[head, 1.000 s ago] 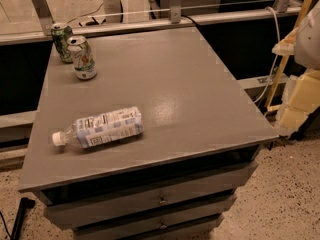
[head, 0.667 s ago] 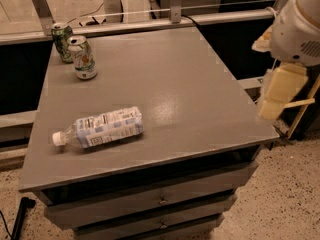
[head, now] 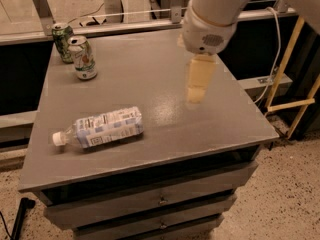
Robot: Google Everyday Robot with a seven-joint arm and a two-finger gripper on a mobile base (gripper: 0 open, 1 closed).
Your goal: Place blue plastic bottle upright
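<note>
The blue plastic bottle [head: 100, 128] lies on its side on the grey cabinet top [head: 150, 74], near the front left, its white cap pointing left. My gripper [head: 198, 82] hangs from the white arm above the right middle of the top, to the right of the bottle and well apart from it. It holds nothing.
Two green-and-white drink cans [head: 75, 51] stand upright at the back left corner. A rail runs behind the cabinet. A yellow frame [head: 290, 84] stands to the right beyond the table's edge. Drawers sit below the front edge.
My arm has swung in from the right edge of the view to over the right middle of the cabinet top. The bottle and cans have not moved.
</note>
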